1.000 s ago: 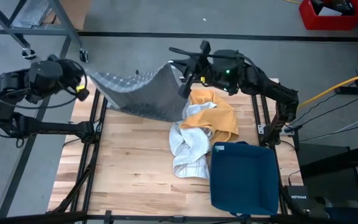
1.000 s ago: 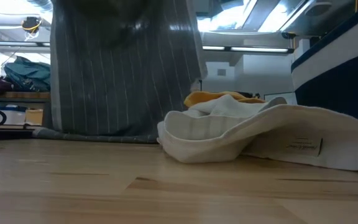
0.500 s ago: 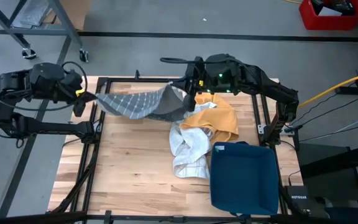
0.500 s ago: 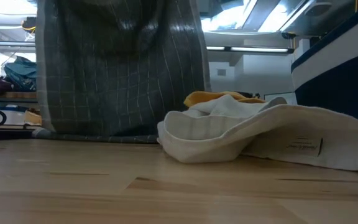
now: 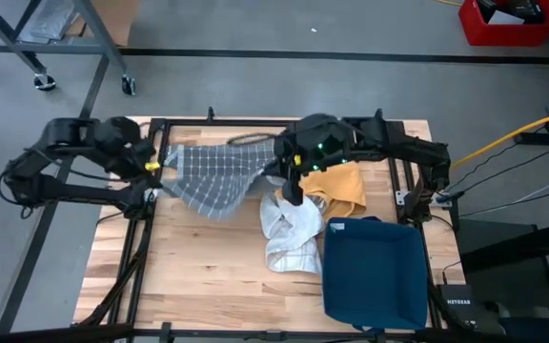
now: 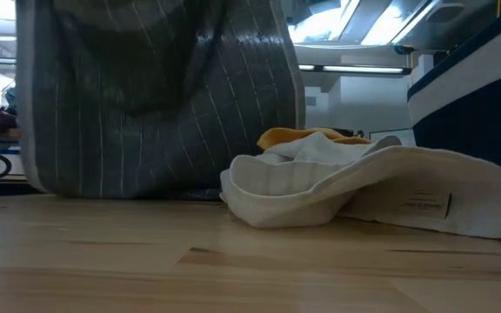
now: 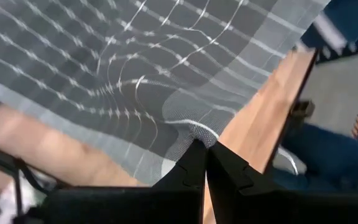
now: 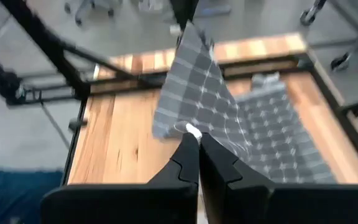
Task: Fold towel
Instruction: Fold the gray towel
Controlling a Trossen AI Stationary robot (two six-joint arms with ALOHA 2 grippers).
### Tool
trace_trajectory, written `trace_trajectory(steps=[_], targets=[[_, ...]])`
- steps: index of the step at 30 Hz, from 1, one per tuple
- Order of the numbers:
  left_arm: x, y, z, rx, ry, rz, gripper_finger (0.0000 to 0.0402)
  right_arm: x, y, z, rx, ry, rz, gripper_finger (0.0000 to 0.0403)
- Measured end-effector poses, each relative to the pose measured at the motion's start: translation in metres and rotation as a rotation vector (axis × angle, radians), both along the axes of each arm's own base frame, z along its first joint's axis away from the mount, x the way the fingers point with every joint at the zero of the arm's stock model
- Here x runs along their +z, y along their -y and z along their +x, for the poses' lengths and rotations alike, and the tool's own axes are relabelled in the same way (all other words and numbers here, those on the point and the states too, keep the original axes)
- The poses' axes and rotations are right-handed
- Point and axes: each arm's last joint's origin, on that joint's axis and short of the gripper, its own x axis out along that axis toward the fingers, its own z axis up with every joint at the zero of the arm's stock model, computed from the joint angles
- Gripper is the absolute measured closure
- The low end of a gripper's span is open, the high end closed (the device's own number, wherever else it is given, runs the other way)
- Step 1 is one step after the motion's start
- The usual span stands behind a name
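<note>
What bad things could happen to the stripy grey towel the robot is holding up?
The grey checked towel hangs between the left gripper and right gripper, each shut on just a corner, so one corner might slip out. It might also catch the white cloth and yellow cloth piled beside it.

Checked towel [image 5: 208,176] hung stretched between left gripper [image 5: 153,168] and right gripper [image 5: 292,170], over the table's [image 5: 198,276] far half, lower edge touching the top. To its right a pile: one towel [image 5: 336,183] behind, crumpled cloth [image 5: 289,229] before it. Blue bin stood at near right corner.
</note>
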Motion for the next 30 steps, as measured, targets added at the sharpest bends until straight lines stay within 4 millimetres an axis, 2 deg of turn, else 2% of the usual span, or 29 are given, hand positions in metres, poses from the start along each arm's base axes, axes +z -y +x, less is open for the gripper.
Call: trace_trajectory(steps=[4,10,17,23,30], targets=[[-0.019,0.008,0.007,-0.043,-0.091,-0.078,0.0401,-0.012,-0.004,0.004,0.004,-0.083,0.008,0.0402],[-0.043,0.024,0.015,-0.101,-0.227,-0.143,0.0401,-0.038,-0.008,0.024,0.015,-0.194,0.049,0.0402],[-0.056,0.049,0.027,-0.177,-0.295,-0.193,0.0401,-0.07,-0.019,0.05,0.135,-0.308,0.235,0.0402],[-0.065,0.078,0.041,-0.253,-0.352,-0.225,0.0401,-0.091,-0.039,0.063,0.253,-0.393,0.348,0.0402],[-0.086,0.125,0.061,-0.366,-0.426,-0.246,0.0401,-0.103,-0.067,0.066,0.345,-0.441,0.375,0.0402]])
